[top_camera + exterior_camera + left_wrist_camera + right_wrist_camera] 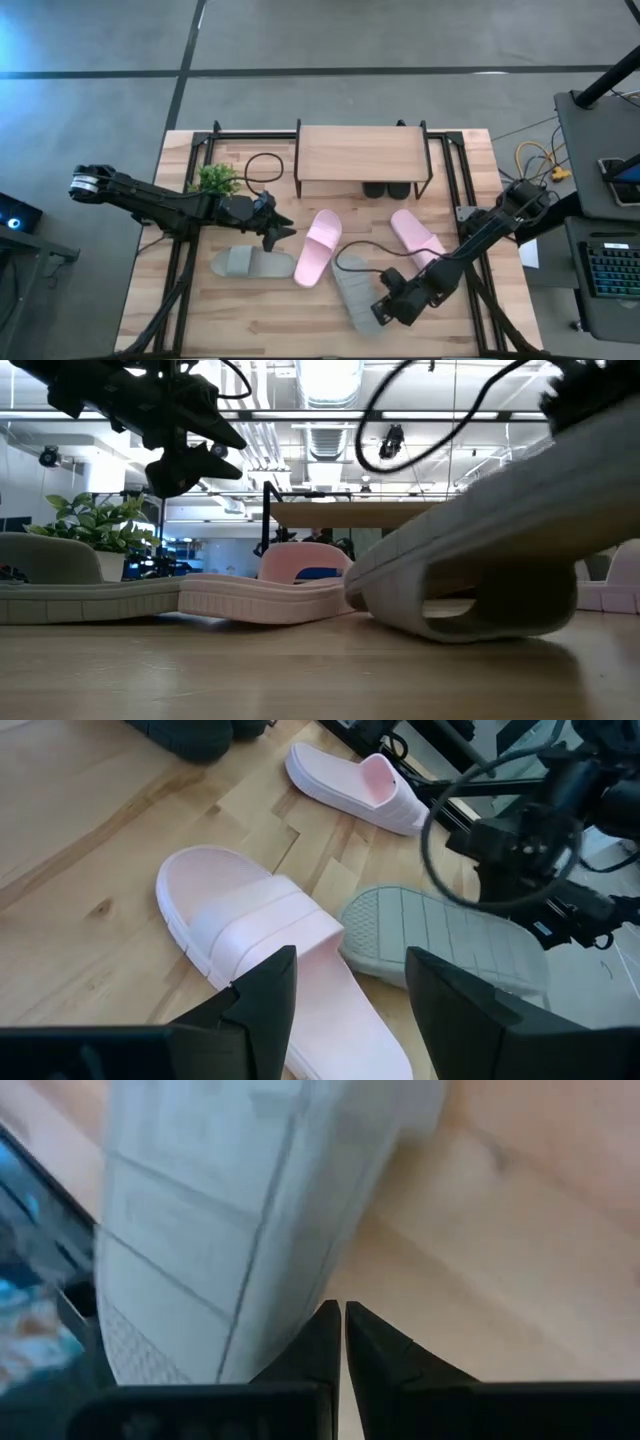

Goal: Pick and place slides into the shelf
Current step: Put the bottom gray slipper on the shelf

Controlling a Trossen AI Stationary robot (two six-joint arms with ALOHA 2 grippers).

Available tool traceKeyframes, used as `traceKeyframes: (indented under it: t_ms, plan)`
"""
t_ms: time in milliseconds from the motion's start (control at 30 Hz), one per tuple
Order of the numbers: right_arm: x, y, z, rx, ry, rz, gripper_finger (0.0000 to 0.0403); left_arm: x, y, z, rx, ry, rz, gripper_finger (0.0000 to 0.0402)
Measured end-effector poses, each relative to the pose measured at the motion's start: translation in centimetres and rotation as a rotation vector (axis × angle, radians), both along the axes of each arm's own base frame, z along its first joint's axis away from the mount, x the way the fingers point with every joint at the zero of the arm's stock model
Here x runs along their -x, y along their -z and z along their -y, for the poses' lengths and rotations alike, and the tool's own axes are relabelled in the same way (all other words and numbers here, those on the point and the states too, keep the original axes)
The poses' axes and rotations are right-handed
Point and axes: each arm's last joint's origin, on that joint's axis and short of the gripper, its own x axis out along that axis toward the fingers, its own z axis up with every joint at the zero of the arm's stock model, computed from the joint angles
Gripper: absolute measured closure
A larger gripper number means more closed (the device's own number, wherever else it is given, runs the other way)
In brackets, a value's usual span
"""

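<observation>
The shelf [360, 155] stands at the table's far middle, with two black slides [385, 188] under it. Two pink slides [322, 247] [415, 235] and a grey slide [250, 263] lie on the table. A second grey slide [355, 290] lies sole up, its toe end and strap on the table and its heel end raised [480, 560]. My left gripper [278, 230] is open and empty above the nearer pink slide [260, 925]. My right gripper [385, 308] is shut at the near end of the overturned grey slide. My right gripper's shut fingers [320, 1345] lie against the side of the overturned grey slide's ribbed sole [230, 1230], with the outer side of one finger beside it. They come low along the table from its near right. Whether they bear the raised heel end, I cannot tell.
A small green plant [215, 178] and a coiled black cable [262, 167] sit left of the shelf. Black frame rails [450, 170] run along both sides of the table. Bare wood shows along the near edge [260, 320].
</observation>
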Motion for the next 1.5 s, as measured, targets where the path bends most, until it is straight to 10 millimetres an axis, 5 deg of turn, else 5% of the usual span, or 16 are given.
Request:
traceKeyframes:
  t_ms: [233, 1000, 1500]
  plan:
    - [-1.3, -0.8, 1.4, 0.078, 0.095, 0.120, 0.0390, 0.0, 0.0, 0.0, 0.008, 0.000, 0.001, 0.0228]
    - [-8.8, -5.4, 9.3, 0.319, -0.037, 0.331, 0.0390, 0.0, 0.0, 0.0, 0.009, -0.001, 0.001, 0.0228]
    - [-7.1, -4.4, 7.7, 0.165, -0.209, 0.164, 0.0390, 0.0, 0.0, 0.1, 0.017, 0.017, -0.001, 0.0228]
